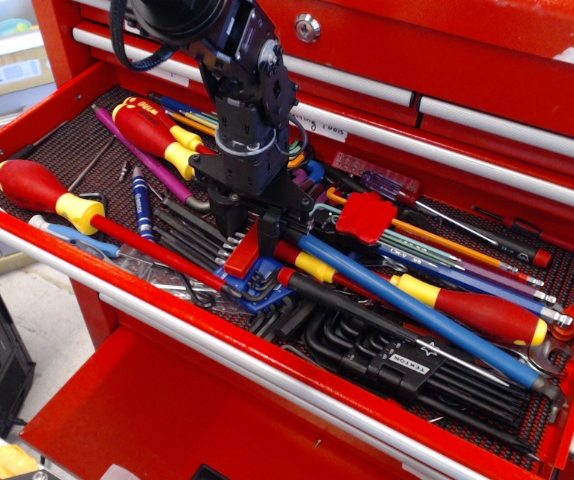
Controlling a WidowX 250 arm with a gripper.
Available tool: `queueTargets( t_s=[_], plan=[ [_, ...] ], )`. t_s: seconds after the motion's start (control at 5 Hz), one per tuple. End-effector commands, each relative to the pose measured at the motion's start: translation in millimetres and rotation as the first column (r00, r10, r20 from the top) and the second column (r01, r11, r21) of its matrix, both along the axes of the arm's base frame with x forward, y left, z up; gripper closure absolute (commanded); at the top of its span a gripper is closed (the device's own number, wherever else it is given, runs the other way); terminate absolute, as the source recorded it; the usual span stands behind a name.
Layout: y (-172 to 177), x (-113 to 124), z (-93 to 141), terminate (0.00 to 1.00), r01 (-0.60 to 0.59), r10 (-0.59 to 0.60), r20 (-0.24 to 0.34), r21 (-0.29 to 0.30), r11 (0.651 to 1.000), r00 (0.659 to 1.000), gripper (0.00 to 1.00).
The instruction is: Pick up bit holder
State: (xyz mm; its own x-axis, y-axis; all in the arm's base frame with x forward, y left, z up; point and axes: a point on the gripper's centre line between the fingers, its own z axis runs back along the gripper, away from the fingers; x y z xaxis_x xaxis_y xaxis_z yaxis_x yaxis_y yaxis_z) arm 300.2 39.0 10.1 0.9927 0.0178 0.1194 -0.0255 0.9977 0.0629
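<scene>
The bit holder (242, 254) is a narrow red bar with short silver bits along its left side. It lies tilted on a pile of hex keys in the middle of the open red drawer (87, 260). My gripper (248, 220) is low over the bar's upper end and hides that end. One black finger stands on each side of the bar, with a small gap still showing. The bar's lower end rests on the blue hex key holder (257, 290).
A red fan-shaped hex key holder (365, 217) lies just right of the gripper. Red-and-yellow screwdrivers (47, 195) lie to the left, and a long blue hex key to the right. Black hex key sets (407, 365) sit at the front. The closed drawers (447, 60) rise behind.
</scene>
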Motion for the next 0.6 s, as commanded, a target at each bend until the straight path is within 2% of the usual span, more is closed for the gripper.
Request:
queueTargets(
  t_s=[0.0,0.2,0.4],
  plan=[
    [2.0,10.7,83.0,0.00,-0.031,0.024,0.074,0.100,0.995,0.997,1.00],
    [-7.5,9.6,127.1,0.00,-0.047,0.032,0.090,0.171,0.984,0.995,1.00],
    [-19.7,11.0,160.4,0.00,-0.056,0.037,0.083,0.246,0.968,0.996,1.00]
  ],
)
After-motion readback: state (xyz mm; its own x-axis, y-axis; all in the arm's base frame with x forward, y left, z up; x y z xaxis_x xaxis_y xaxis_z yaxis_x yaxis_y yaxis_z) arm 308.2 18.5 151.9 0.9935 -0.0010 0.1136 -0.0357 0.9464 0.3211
